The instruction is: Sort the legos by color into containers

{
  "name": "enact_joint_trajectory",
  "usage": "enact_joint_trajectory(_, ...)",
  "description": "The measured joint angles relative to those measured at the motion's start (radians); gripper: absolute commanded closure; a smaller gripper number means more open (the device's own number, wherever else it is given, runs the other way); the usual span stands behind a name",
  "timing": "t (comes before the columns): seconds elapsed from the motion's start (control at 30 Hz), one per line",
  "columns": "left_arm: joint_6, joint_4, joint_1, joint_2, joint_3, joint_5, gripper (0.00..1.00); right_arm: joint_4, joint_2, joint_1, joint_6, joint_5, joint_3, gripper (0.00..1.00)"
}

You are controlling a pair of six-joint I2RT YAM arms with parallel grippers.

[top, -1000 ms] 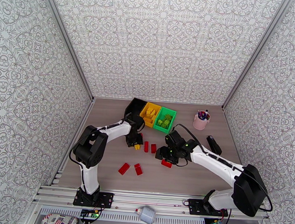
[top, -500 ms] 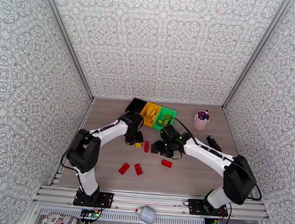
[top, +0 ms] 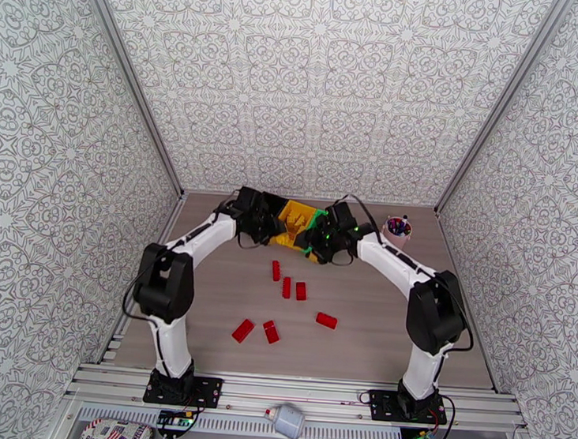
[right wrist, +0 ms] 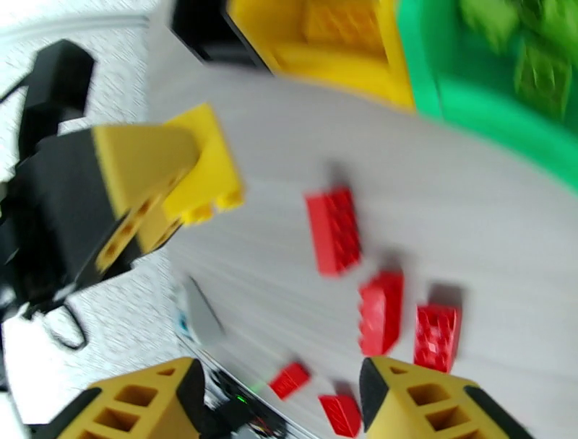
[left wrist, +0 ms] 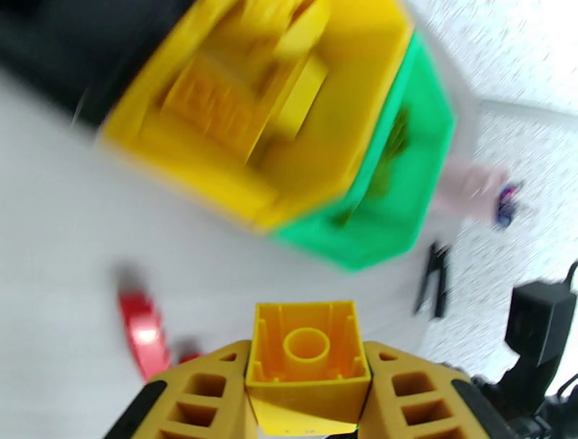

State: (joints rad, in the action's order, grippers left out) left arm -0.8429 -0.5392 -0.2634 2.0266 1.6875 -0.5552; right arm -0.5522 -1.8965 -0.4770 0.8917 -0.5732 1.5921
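My left gripper (left wrist: 307,404) is shut on a yellow lego (left wrist: 307,357), held above the table just in front of the yellow container (left wrist: 217,180). In the top view that gripper (top: 266,224) hangs by the black container (top: 273,202) and the yellow container (top: 295,215). My right gripper (right wrist: 282,411) is open with nothing between its fingers (right wrist: 426,397). It hovers at the green container (top: 317,218), which holds green legos (right wrist: 538,65). Several red legos (top: 286,287) lie on the table in front of the containers.
A pink cup of pens (top: 396,233) stands at the back right. A black object (left wrist: 433,278) lies on the table to the right of the containers. The two grippers are close together, the left one (right wrist: 130,195) showing in the right wrist view.
Both arms have swung back to the containers. The left gripper lifted the yellow lego off the table. The right gripper left the red lego at the front and came up empty.
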Motion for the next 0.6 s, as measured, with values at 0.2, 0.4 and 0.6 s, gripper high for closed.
enact_joint_trajectory(0.2,-0.039,-0.002,0.025,0.206,0.301,-0.038,0.27,-0.006,-0.003,0.067,-0.001,-0.027,0.041,0.38)
enact_joint_trajectory(0.4,-0.046,-0.008,0.024,0.239,0.346,-0.053,0.27,-0.045,0.016,0.077,-0.031,-0.017,0.004,0.38)
enact_joint_trajectory(0.6,0.014,-0.056,0.012,0.117,0.165,-0.003,0.25,-0.094,0.116,0.077,-0.068,0.021,-0.126,0.37)
